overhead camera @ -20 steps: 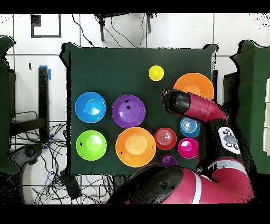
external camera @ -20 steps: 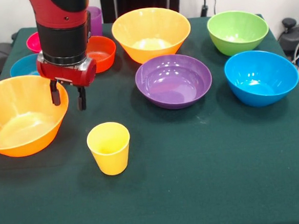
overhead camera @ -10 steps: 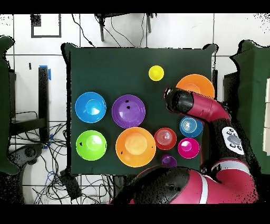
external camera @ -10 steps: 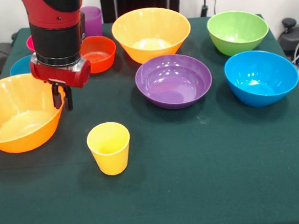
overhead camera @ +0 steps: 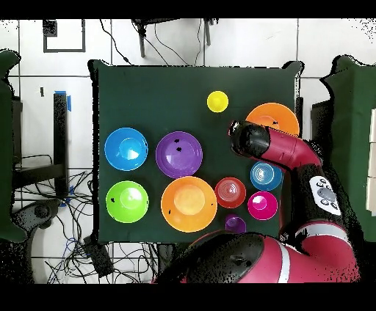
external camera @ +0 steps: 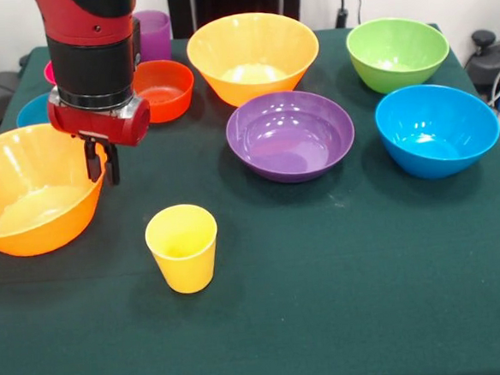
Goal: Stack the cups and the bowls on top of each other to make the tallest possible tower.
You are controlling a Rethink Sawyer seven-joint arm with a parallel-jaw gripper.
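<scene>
End effector [external camera: 100, 166] looked nearly closed to me, pinching the large orange bowl's [external camera: 28, 203] rim; yellow cup [external camera: 183, 247] stood apart.

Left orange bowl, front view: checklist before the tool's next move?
1. Tool across the rim of the left orange bowl, jaws closed on it: ok.
2. Grip firm enough to lift: cannot tell.
3. That bowl empty: ok.
4. Yellow cup upright and apart from the bowl: ok.
5. Gap to the small blue bowl behind it: cannot tell, the arm hides it.
6. Anything stacked yet: not ok, every piece sits alone on the table.
</scene>
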